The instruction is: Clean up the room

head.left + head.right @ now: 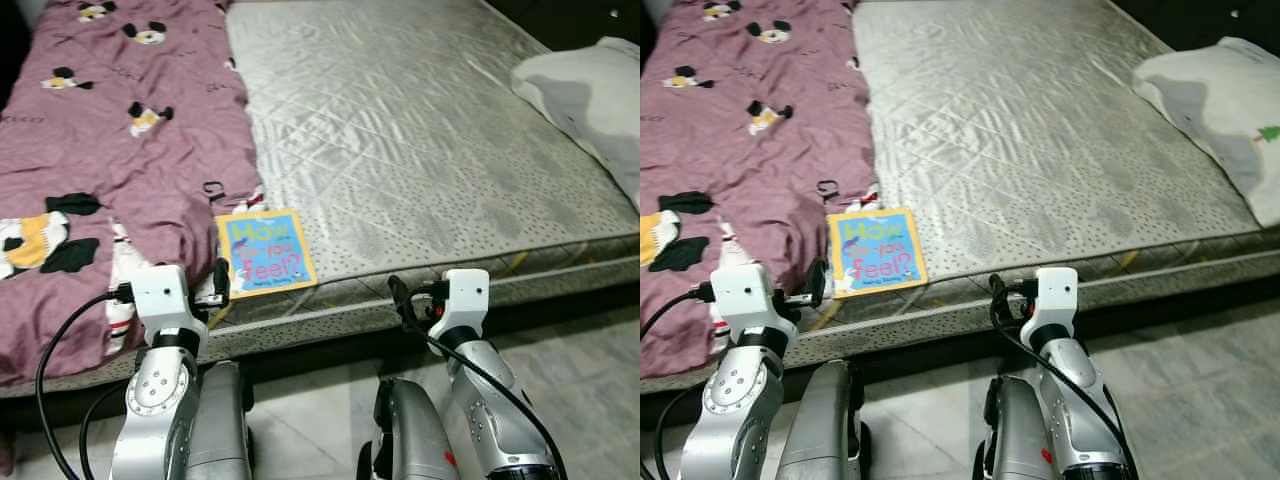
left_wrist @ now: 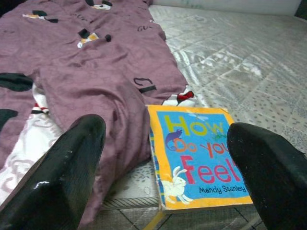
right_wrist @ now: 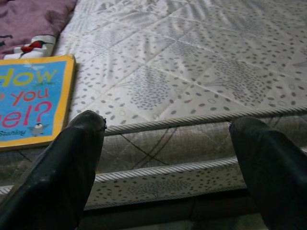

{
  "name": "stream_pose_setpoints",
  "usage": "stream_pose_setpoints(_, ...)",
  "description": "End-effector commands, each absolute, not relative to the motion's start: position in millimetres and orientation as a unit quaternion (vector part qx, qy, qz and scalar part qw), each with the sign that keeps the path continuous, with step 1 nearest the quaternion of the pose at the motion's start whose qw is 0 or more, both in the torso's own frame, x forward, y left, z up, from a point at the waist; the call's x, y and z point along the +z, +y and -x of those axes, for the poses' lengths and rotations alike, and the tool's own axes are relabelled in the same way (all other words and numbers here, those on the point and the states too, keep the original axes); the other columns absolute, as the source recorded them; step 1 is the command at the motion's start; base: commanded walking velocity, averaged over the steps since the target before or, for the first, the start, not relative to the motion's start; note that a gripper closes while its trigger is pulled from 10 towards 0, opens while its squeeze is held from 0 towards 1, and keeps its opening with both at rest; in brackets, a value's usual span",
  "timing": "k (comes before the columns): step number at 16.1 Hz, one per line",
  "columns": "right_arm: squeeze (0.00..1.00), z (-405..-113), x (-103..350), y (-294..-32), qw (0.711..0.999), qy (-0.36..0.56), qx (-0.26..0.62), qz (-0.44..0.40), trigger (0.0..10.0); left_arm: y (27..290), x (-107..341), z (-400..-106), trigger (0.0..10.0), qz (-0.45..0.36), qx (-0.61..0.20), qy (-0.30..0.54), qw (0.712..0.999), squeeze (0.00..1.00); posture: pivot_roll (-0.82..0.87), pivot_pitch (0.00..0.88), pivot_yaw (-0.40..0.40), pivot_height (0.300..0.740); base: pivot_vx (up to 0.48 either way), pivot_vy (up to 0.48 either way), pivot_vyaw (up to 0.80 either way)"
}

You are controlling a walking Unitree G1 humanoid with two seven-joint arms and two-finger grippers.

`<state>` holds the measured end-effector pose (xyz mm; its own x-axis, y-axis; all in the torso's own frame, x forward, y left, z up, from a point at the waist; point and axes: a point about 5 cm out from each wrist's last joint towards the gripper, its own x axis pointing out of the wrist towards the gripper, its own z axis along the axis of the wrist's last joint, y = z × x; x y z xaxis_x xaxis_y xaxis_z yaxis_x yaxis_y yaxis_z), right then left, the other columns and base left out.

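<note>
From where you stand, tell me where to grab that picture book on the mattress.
Take the book by its near edge, coming from the foot of the mattress. It lies flat, cover up, close to that border, and the open left claw already faces it, so one finger could probably slide under.

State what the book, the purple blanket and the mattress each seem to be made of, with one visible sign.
Book: probably thick glossy card, judging by its stiff, chunky edge.
Purple blanket: soft woven cloth, since it lies in folds and wrinkles.
Mattress: quilted fabric with a slight sheen, showing stitched diamonds and a corded edge.
</note>
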<state>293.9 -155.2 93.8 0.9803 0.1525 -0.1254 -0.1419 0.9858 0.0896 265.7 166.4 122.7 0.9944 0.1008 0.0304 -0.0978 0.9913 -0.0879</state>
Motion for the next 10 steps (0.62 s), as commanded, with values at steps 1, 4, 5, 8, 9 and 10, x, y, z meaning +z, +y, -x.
stream_pose_setpoints(1,0.00,-294.1,93.9,-156.0,0.994,0.063,0.078,-0.035,10.0,166.1,122.7,-265.5,10.0,0.043,0.052,-0.017,0.998,0.00,0.01,0.214,-0.023,0.566,0.000,0.000,0.00)
stream_pose_setpoints(4,0.00,-294.1,93.5,-152.9,0.994,0.062,0.090,-0.028,10.0,166.3,123.2,-266.5,10.0,0.044,0.053,-0.018,0.997,0.00,0.01,0.212,-0.023,0.546,0.000,0.000,0.00)
stream_pose_setpoints(5,0.00,-294.0,93.6,-152.7,0.994,0.062,0.091,-0.028,10.0,166.3,123.3,-266.5,10.0,0.044,0.053,-0.018,0.997,0.00,0.01,0.215,-0.023,0.536,0.000,0.000,0.00)
stream_pose_setpoints(8,0.00,-295.2,93.3,-153.1,0.993,0.065,0.088,-0.033,10.0,165.8,124.2,-267.7,10.0,0.046,0.052,-0.018,0.997,0.00,0.01,0.224,-0.025,0.531,0.000,0.000,0.00)
stream_pose_setpoints(9,0.00,-295.5,93.3,-153.1,0.993,0.065,0.088,-0.033,10.0,165.6,124.4,-268.3,10.0,0.046,0.052,-0.019,0.997,0.00,0.01,0.224,-0.025,0.531,0.000,0.000,0.00)
stream_pose_setpoints(10,0.00,-295.6,93.3,-153.1,0.993,0.065,0.088,-0.033,10.0,165.4,124.4,-268.6,10.0,0.047,0.053,-0.019,0.997,0.00,0.01,0.226,-0.025,0.531,0.000,0.000,0.00)
